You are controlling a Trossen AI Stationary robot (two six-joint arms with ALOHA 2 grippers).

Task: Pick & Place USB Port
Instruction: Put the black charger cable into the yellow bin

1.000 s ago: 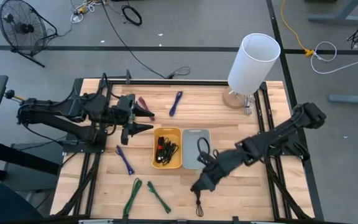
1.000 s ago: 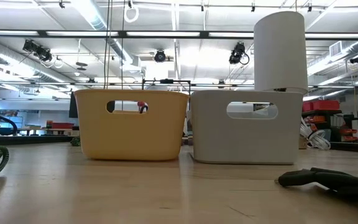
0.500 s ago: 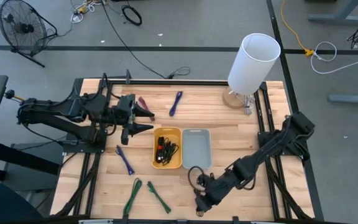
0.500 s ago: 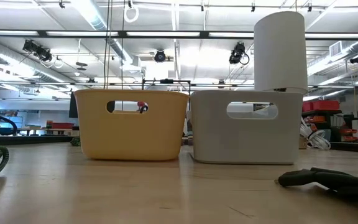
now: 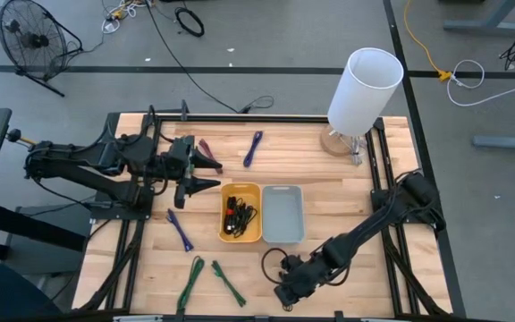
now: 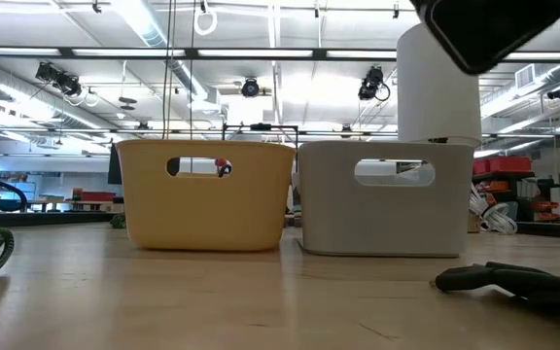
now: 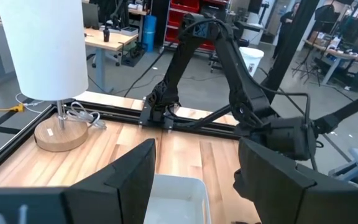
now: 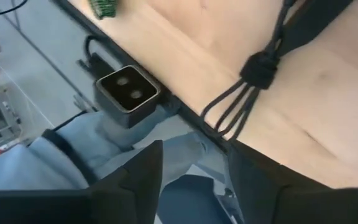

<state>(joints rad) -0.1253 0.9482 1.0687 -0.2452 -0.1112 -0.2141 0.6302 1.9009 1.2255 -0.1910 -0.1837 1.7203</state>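
Wooden slats make up the table [image 5: 347,192], ringed by grey floor with a fan and loose cords. From above, 2 bins sit side by side at the middle: a yellow bin [image 5: 240,213] holding a dark tangle of cables, and a grey bin [image 5: 282,214] with nothing visible inside. The right gripper [image 5: 286,288] is down near the table's front edge, in front of the grey bin, still above a black USB cable [image 5: 274,265]; how wide the fingers stand cannot be told from overhead. The right wrist view adds what the high view cannot: the bundled end of that cable [image 8: 253,71] lying on the wood beyond the 2 dark fingers [image 8: 135,180], right at the table's edge, with a small camera [image 8: 128,88] mounted just below the edge. The left gripper [image 5: 211,173] waits above the table behind the yellow bin, its fingers spread apart and holding nothing; its wrist view looks across to the lamp [image 7: 45,50] and the right arm. Purple ties [image 5: 253,148] and green ties [image 5: 191,280] lie scattered on the wood. The low view shows both bins from the side and only a dark part of an arm at the upper corner.
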